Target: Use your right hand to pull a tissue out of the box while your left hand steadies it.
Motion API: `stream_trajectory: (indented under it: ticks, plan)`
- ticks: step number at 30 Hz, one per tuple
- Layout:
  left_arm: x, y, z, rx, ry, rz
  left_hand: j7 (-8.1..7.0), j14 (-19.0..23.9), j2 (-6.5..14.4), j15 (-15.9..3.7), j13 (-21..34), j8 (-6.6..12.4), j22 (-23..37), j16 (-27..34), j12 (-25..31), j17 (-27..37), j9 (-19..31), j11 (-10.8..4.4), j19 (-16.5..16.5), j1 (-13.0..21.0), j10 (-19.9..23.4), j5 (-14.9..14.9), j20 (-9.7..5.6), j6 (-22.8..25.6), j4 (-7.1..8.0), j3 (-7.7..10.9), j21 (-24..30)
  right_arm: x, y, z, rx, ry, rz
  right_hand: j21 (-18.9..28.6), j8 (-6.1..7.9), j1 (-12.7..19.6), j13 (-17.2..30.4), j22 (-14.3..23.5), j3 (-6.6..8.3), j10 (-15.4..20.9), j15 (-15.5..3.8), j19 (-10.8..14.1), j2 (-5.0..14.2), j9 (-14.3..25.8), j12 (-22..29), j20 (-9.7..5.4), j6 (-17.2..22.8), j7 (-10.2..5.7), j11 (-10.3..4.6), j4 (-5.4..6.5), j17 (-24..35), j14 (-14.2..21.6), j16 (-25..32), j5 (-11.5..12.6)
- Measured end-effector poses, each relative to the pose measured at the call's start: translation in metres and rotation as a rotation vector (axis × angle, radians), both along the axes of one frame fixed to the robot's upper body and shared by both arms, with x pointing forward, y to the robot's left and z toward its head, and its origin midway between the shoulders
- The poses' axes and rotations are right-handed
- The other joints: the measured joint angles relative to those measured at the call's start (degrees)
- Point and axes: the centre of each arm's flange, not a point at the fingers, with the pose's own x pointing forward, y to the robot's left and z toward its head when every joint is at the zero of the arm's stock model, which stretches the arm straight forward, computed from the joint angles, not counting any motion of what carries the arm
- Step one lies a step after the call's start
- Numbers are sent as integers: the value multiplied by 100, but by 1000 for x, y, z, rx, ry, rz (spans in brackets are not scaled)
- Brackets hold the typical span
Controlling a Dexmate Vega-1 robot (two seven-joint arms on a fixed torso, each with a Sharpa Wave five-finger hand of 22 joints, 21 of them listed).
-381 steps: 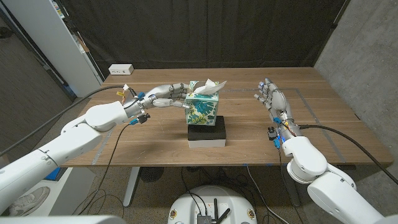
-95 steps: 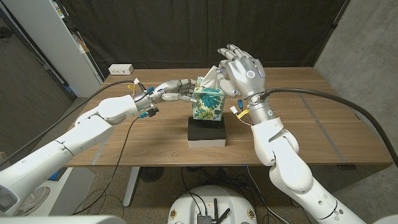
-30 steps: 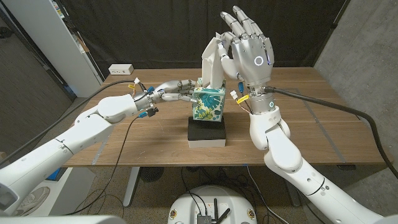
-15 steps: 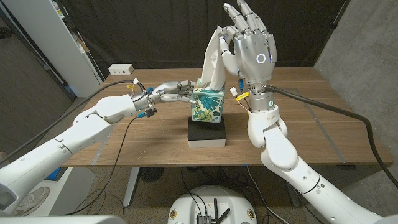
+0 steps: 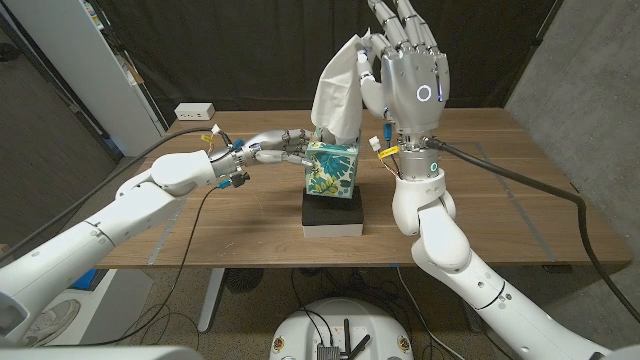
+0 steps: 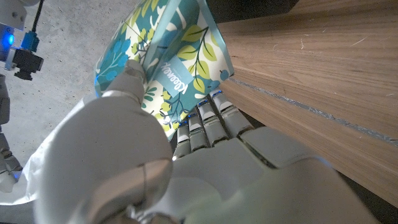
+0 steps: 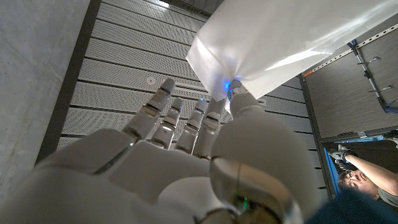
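A teal floral tissue box stands on a black block at the table's middle. My left hand grips the box's left side and top; up close the box sits against its fingers. My right hand is raised high above the box and pinches the top of a white tissue between thumb and a finger, the other fingers spread upward. The tissue hangs stretched down into the box's slot. From the right wrist, the tissue shows pinched at the thumb tip.
The wooden table has bare surface on both sides of the block. A white power strip lies at the back left corner. A white cabinet stands left of the table. A person shows at the right wrist view's edge.
My right hand has risen further with the tissue, which is now drawn out longer and wider above the box. The left hand has stayed on the box.
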Motion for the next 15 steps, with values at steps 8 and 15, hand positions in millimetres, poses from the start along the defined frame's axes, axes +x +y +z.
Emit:
stream_trajectory:
  ticks: [8, 15]
  plan:
    - [4, 0, 4, 8, 4, -10, 0, 0, 0, 0, 0, 0, -1, 0, 0, 0, -1, 0, 0, 0, 0, 21, 0, 0, -2, 14, 0, 2, -1, -2, 27, 3, -10, 0, 14, 0, 0, 0, -23, 0, 0, 0, 0, 4, 0, 0, -5, -4, 0, -23, 21, 0, 0, 0]
    - [7, -3, 6, 1, 14, 14, 0, 0, -1, 0, 0, 0, -3, 0, 0, 0, -1, 0, 0, 0, 0, 22, 0, 0, -2, 14, -1, 11, -14, -4, 50, 18, -13, 0, 21, 0, 0, 0, -47, 22, 0, 0, 0, -1, 0, 0, -5, -3, 22, 1, 28, 0, 0, 0]
